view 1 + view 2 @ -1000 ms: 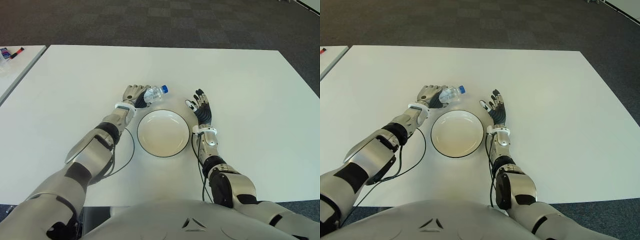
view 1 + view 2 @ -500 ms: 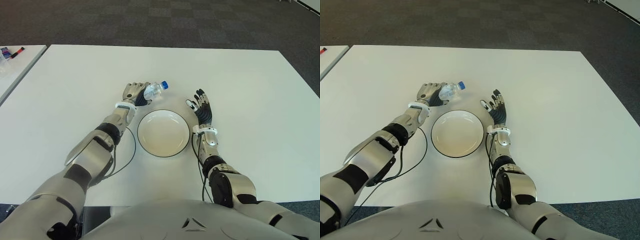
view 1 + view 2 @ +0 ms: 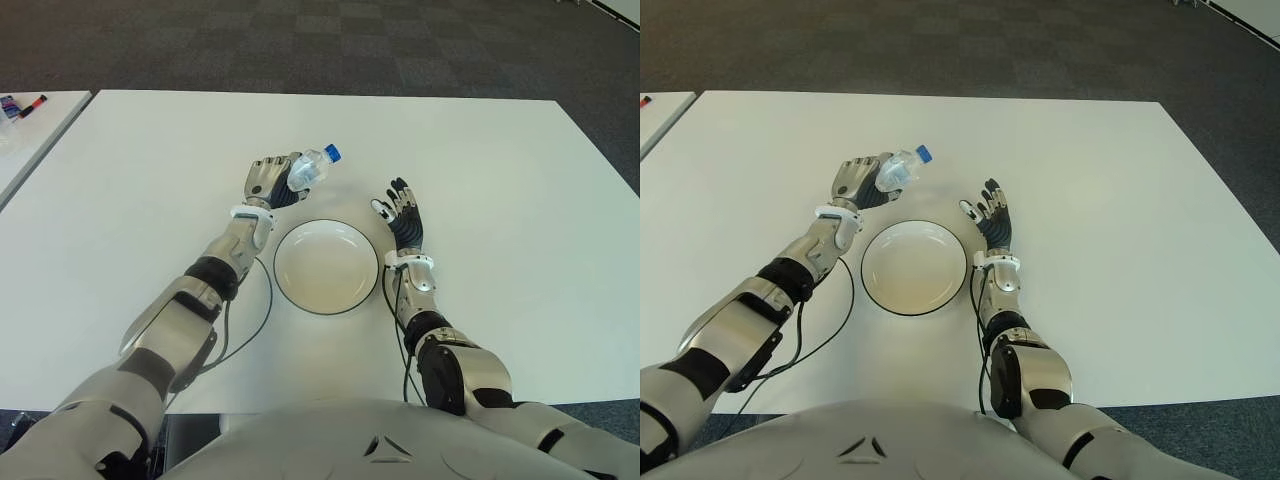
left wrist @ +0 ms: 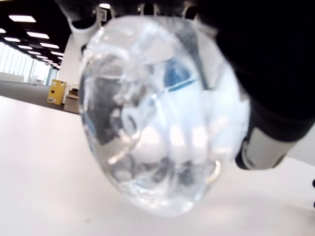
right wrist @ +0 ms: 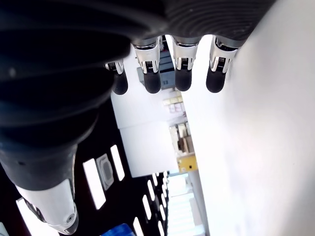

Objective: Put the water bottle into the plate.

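My left hand (image 3: 268, 180) grips the clear plastic blue-capped water bottle (image 3: 308, 169), cap pointing toward my open, idle right hand (image 3: 404, 214); round white plate (image 3: 326, 297) lies just nearer me.

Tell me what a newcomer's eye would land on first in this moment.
First the clear water bottle with its blue cap, gripped in the left hand just beyond the far left rim of the plate and tilted cap-up toward the right. Next the empty white plate itself, in the middle of the white table. The right hand shows beside the plate's right rim, fingers spread and holding nothing.
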You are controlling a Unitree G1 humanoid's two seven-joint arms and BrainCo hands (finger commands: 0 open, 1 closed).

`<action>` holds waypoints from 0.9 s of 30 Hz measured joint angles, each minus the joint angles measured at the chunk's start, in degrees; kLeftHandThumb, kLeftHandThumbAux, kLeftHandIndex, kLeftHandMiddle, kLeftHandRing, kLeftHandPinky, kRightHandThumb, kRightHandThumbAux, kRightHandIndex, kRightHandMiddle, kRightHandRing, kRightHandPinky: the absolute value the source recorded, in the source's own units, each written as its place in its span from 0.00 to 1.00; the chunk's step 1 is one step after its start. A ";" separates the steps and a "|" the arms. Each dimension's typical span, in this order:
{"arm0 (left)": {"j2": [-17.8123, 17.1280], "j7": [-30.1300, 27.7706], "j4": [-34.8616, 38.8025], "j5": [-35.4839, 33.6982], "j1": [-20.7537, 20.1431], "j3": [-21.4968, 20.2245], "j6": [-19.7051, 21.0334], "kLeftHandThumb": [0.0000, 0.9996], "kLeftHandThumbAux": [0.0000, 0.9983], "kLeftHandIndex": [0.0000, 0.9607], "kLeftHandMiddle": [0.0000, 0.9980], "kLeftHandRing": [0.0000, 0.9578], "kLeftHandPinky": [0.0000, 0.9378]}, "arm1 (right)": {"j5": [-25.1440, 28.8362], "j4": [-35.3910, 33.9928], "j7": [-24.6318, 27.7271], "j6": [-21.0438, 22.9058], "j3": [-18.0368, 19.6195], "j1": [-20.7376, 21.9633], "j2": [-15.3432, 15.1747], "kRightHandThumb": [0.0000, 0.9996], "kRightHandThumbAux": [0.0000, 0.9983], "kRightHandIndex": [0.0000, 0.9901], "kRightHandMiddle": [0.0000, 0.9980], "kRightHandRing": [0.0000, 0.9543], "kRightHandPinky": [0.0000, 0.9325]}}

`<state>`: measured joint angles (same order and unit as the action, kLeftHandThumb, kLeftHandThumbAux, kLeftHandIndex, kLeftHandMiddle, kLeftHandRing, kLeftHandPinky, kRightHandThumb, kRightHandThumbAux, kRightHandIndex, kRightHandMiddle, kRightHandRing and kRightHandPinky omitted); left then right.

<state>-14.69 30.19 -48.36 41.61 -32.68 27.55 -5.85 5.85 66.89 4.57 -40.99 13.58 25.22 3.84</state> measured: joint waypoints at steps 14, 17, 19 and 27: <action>-2.08 -1.29 18.41 0.67 7.57 -2.63 4.87 0.85 0.66 0.45 0.57 0.88 0.87 | -0.43 0.00 -0.65 0.00 -0.15 -0.07 -0.09 0.06 0.74 0.07 0.06 0.05 0.10; -2.29 -1.72 21.81 1.12 8.83 -3.10 5.62 0.85 0.66 0.45 0.57 0.88 0.87 | -0.56 0.00 -0.70 0.01 -0.19 -0.07 -0.10 0.06 0.74 0.07 0.06 0.05 0.10; -2.31 -2.05 23.74 1.24 9.58 -3.58 6.12 0.85 0.66 0.45 0.57 0.88 0.88 | -0.71 0.00 -0.72 0.01 -0.25 -0.08 -0.09 0.06 0.74 0.07 0.06 0.05 0.10; -2.72 -2.56 33.55 1.65 14.12 -5.43 6.88 0.85 0.66 0.45 0.56 0.89 0.90 | -1.01 -0.01 -1.12 0.01 -0.62 -0.09 -0.11 0.06 0.73 0.07 0.06 0.05 0.10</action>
<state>-17.41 27.63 -14.80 43.26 -18.56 22.12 1.02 4.83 66.88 3.45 -40.98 12.96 25.13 3.73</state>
